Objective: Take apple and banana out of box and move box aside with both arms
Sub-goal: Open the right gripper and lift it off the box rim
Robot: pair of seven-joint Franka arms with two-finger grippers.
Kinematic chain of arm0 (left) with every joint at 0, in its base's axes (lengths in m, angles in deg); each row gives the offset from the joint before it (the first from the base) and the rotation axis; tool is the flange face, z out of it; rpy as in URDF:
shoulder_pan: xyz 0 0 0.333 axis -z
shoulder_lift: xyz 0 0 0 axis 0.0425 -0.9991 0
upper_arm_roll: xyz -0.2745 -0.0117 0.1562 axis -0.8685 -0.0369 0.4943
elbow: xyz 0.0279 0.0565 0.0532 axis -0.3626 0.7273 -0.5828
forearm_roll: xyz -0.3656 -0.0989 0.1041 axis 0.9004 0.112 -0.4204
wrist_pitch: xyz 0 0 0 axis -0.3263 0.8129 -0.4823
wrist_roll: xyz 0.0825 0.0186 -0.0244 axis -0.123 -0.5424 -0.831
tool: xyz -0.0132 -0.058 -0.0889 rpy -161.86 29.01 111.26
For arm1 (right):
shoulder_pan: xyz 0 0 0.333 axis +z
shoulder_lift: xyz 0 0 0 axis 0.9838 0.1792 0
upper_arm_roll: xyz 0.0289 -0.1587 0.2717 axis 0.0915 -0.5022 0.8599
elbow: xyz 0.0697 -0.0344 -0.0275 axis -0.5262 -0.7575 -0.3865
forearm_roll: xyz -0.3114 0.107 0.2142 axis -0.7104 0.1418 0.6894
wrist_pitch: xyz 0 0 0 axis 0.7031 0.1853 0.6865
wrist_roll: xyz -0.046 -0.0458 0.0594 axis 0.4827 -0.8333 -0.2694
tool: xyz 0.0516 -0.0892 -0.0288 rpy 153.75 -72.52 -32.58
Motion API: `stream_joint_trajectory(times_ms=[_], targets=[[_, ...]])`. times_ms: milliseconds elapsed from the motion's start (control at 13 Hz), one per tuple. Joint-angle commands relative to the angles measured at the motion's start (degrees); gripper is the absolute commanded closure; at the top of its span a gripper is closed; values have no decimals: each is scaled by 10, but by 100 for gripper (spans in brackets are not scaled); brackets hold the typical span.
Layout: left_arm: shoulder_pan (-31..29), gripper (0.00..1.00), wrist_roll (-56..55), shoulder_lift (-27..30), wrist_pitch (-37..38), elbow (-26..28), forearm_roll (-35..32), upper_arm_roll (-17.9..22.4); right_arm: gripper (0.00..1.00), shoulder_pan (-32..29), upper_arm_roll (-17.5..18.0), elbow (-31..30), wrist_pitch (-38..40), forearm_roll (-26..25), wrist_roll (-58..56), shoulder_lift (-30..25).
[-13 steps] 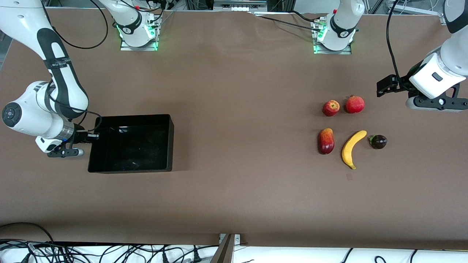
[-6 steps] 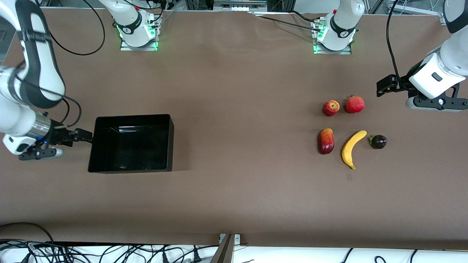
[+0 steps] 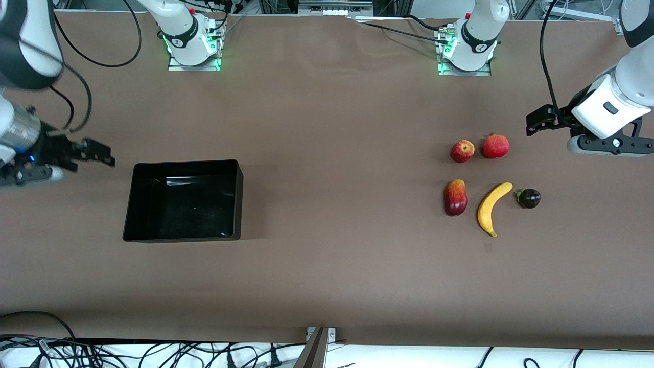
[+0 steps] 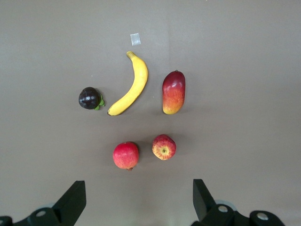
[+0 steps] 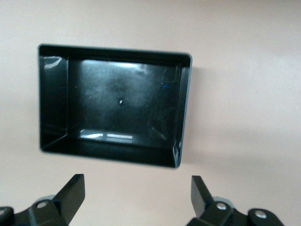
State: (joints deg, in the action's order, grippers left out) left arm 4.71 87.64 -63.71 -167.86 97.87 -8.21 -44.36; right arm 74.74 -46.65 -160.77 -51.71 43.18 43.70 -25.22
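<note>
The black tray (image 3: 239, 199) sits empty on the brown table toward the right arm's end; it takes up only part of the right wrist view (image 5: 117, 103). My right gripper (image 3: 97, 152) is open and empty, up over bare table beside the tray; in its own view (image 5: 136, 197) the jaws stand wide apart. The yellow banana (image 3: 491, 207) and the small red apple with yellowish streaks (image 3: 462, 151) lie toward the left arm's end. My left gripper (image 3: 536, 122) is open and empty, hovering beside the fruits. Its view (image 4: 138, 202) shows the banana (image 4: 130, 87) and the apple (image 4: 164, 147).
A round red fruit (image 3: 496, 146) lies beside the apple. A red-yellow mango (image 3: 456, 197) and a dark purple mangosteen (image 3: 529, 198) flank the banana. A small tape square (image 3: 488, 247) lies on the table nearer the front camera than the banana.
My right gripper has drawn back from the tray's wall and risen toward the right arm's end of the table. The tray has stayed put. The left arm has not moved.
</note>
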Motion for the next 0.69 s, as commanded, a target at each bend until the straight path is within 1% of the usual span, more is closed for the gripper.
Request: stream_joint_trajectory(times_ms=[0,308,462,615], targets=[[3,0,10,-10,16,-21,3,2,0,5,2,-11,48,-9,23,-56],[3,0,10,-10,15,-22,3,2,0,5,17,0,53,-18,21,-61],[3,0,10,-10,16,-22,3,2,0,5,18,14,55,-25,21,-57],[4,0,9,-10,15,-22,3,2,0,5,18,14,61,-25,21,-57]])
